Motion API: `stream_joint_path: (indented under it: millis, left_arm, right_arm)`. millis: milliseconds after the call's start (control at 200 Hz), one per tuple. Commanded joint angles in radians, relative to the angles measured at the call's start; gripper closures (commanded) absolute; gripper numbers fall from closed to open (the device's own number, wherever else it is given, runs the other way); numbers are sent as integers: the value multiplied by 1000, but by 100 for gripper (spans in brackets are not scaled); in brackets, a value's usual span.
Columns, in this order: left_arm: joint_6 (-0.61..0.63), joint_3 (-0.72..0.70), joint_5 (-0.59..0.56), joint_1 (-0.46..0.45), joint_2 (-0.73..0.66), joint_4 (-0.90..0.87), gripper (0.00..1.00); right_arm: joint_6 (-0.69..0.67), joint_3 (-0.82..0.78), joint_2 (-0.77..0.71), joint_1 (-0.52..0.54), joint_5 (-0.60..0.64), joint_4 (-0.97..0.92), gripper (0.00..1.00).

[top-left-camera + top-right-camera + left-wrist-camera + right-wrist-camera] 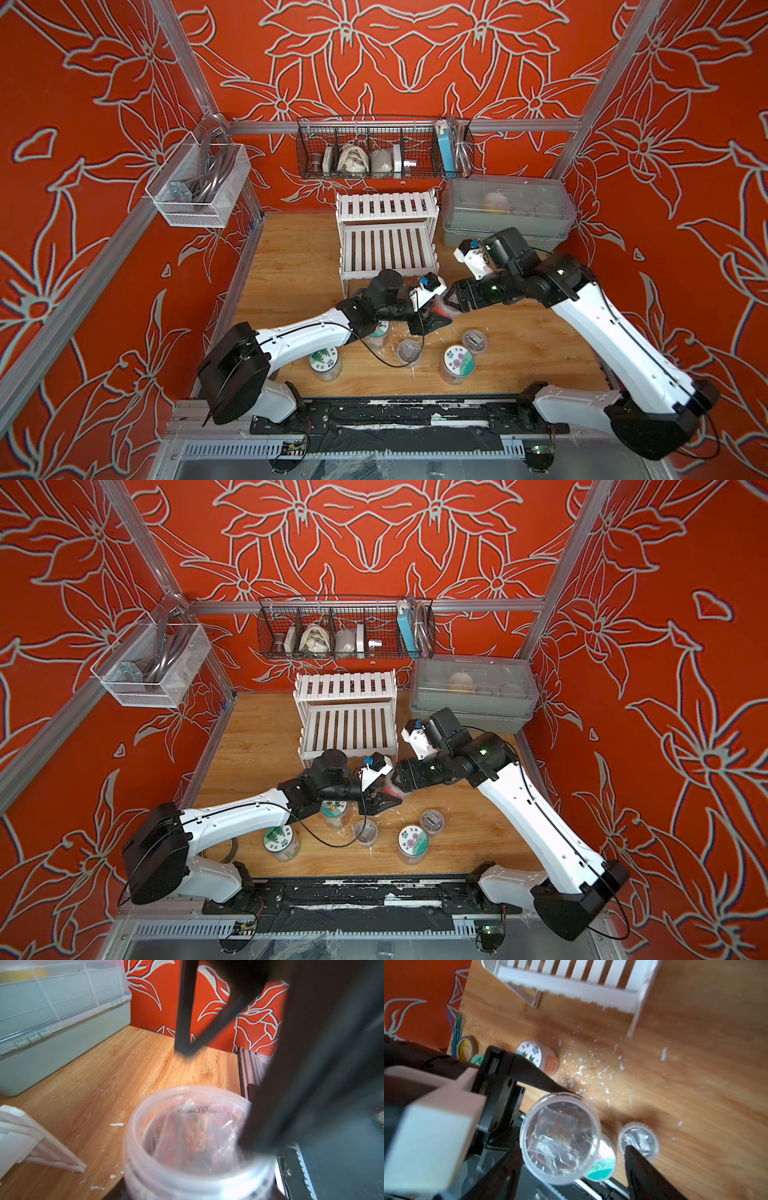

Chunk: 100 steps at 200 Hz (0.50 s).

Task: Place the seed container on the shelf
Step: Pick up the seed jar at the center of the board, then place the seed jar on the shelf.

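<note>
The seed container (560,1138), a clear plastic jar with an open top and a packet of brownish seeds inside, hangs above the table between my two grippers. My left gripper (434,322) is shut on it from the left; the jar (193,1142) fills the near part of the left wrist view. My right gripper (573,1149) faces it from the right and is open, one black finger (643,1167) standing clear of the jar's side. In both top views the jar (442,306) (390,788) is a reddish blur between the arms. Just behind stands the white slatted shelf (386,232) (347,717), both tiers bare.
Several more jars stand on the table's front half, among them three with picture lids (325,361) (457,359) and two clear ones (409,351) (473,340). A grey lidded box (507,208) sits right of the shelf. A black wire basket (384,149) hangs above. White flakes litter the wood.
</note>
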Motion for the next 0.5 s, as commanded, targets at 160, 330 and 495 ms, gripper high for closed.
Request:
stream_joint_path:
  millis: [160, 330, 495]
  left_arm:
    - [-16, -30, -76, -3, -52, 75, 40]
    - [-37, -66, -191, -4, -85, 142, 39]
    - [-24, -93, -372, -3, -130, 186, 39]
  right_arm:
    - [-3, 49, -93, -5, 151, -22, 18]
    - [1, 25, -98, -4, 115, -15, 17]
    - [3, -5, -107, -5, 88, 3, 18]
